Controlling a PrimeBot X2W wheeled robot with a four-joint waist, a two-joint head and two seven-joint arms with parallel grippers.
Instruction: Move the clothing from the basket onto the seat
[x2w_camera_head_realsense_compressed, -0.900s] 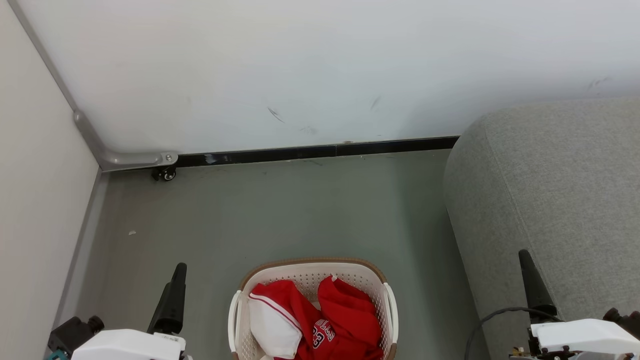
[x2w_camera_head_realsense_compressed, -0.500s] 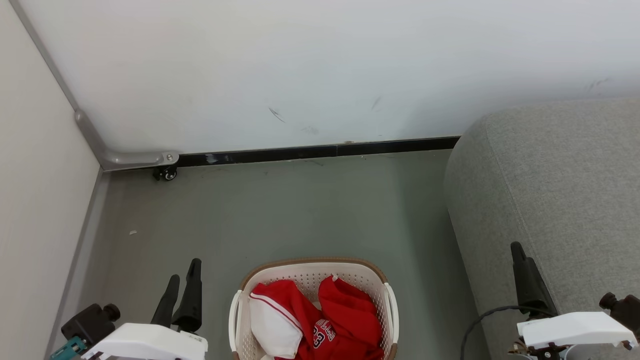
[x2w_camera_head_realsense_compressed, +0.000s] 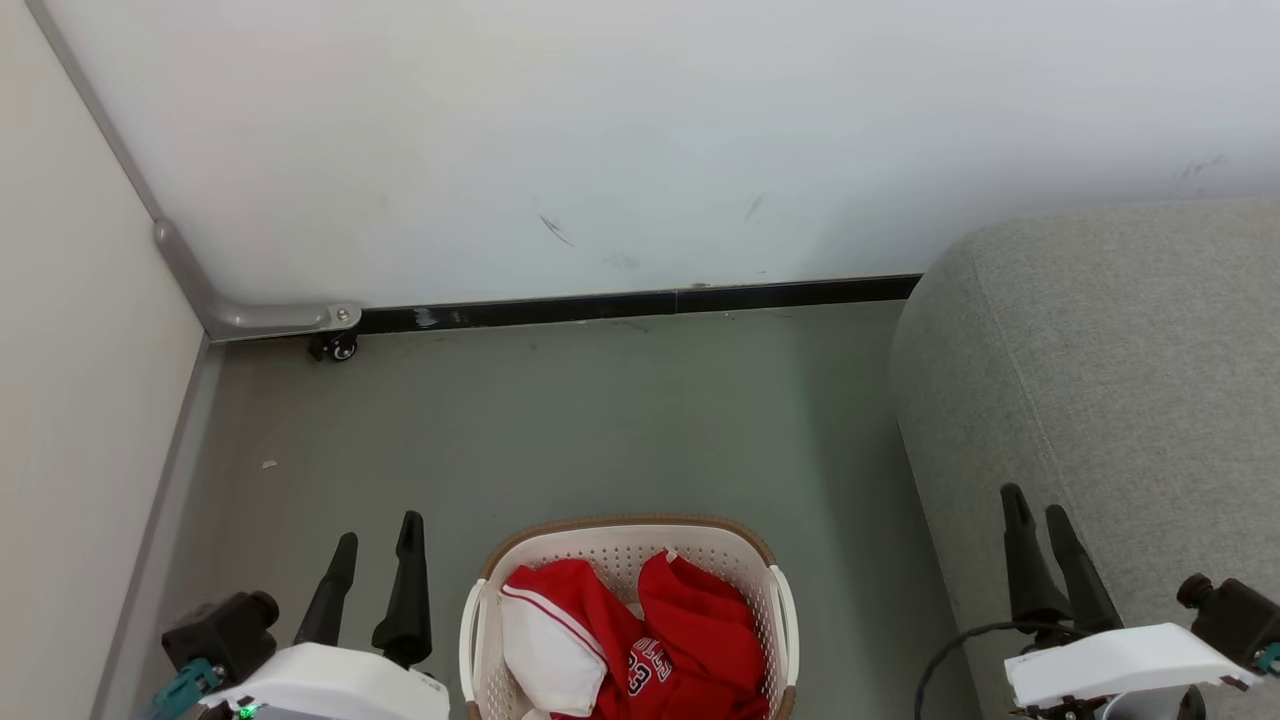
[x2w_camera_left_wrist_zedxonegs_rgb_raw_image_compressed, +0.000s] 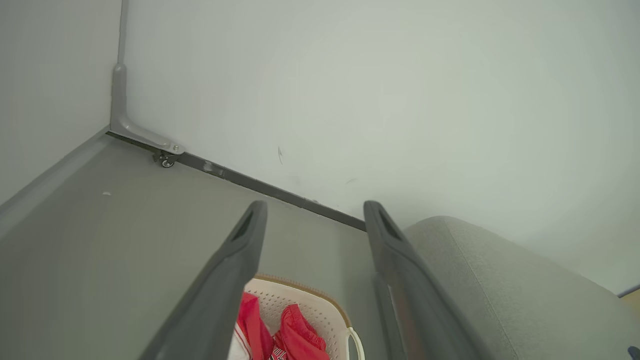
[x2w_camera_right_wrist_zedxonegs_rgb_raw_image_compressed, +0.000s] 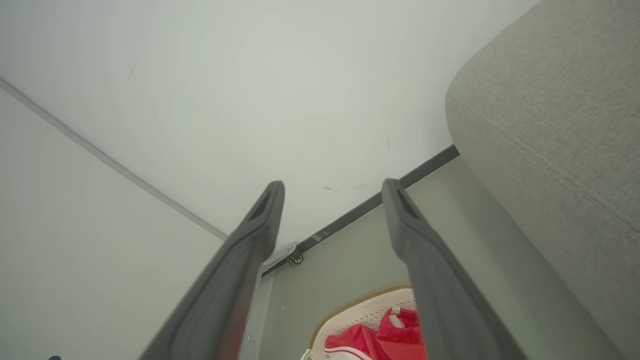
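Observation:
The cream basket (x2w_camera_head_realsense_compressed: 625, 537) with a brown rim stands on the floor at the bottom centre of the head view. Red clothing (x2w_camera_head_realsense_compressed: 690, 630) with a white panel and white lettering lies bunched inside it. The basket (x2w_camera_left_wrist_zedxonegs_rgb_raw_image_compressed: 320, 310) and clothing (x2w_camera_left_wrist_zedxonegs_rgb_raw_image_compressed: 297, 335) also peek between the left fingers, and again as basket (x2w_camera_right_wrist_zedxonegs_rgb_raw_image_compressed: 370, 310) and clothing (x2w_camera_right_wrist_zedxonegs_rgb_raw_image_compressed: 370, 342) in the right wrist view. The grey seat (x2w_camera_head_realsense_compressed: 1120, 380) fills the right side. My left gripper (x2w_camera_head_realsense_compressed: 377, 530) is open to the left of the basket. My right gripper (x2w_camera_head_realsense_compressed: 1037, 502) is open in front of the seat. Both are empty.
A white wall (x2w_camera_head_realsense_compressed: 640, 140) with a black baseboard (x2w_camera_head_realsense_compressed: 640, 302) closes the back. A second wall (x2w_camera_head_realsense_compressed: 70, 400) runs down the left, with a metal bracket and small caster wheel (x2w_camera_head_realsense_compressed: 335, 348) in the corner. Grey floor (x2w_camera_head_realsense_compressed: 600, 420) lies between basket, wall and seat.
Both grippers have turned about their own axes, so two separate fingers now show on each instead of one. The left gripper has shifted right, the right one slightly left and up. The basket has stayed put.

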